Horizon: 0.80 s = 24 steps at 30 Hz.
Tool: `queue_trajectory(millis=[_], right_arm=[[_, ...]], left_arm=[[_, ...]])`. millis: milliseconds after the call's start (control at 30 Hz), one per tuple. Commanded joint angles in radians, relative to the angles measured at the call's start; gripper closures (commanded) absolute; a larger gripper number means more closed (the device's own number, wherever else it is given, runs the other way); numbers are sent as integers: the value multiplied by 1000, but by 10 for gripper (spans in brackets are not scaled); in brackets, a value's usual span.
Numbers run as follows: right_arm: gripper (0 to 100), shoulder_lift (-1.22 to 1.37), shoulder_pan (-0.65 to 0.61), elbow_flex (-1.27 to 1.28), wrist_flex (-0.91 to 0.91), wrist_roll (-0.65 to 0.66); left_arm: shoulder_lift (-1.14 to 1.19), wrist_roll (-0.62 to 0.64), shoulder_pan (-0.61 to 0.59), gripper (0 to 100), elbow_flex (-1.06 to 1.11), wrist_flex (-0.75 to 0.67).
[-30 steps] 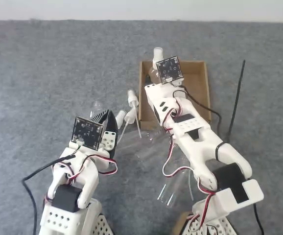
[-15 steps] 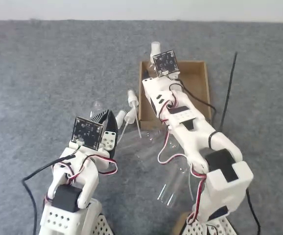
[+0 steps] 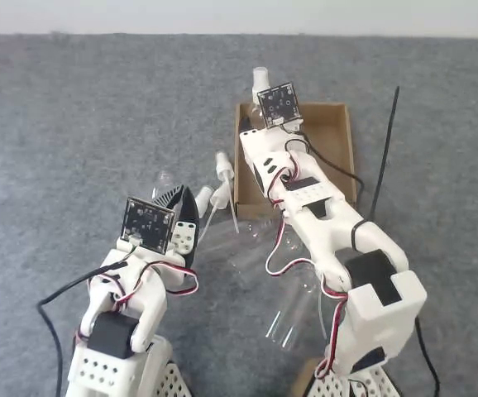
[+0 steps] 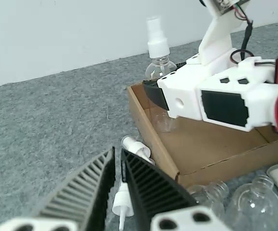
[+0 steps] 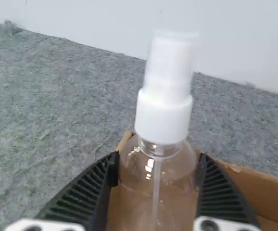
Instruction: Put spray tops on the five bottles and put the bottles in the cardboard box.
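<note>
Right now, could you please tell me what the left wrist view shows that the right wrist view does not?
Left wrist view, not the right: loose spray tops on the carpet beside the cardboard box, bottles lying in front of it, and the left gripper, holding nothing.
Right wrist view, not the left: the thin tube inside the capped bottle, with the right gripper's fingers on both sides.
Both: that capped bottle, the box, the grey carpet and the white wall.
</note>
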Motion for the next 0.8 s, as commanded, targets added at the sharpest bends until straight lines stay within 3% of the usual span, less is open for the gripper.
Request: queue_trajectory(millis=[0, 767], right_arm=[[734, -12, 8, -54, -15, -8], [709, -68, 4, -58, -13, -5]], left_arm=[[-9, 5, -6, 988, -7, -25], [-9, 5, -6, 988, -7, -25]])
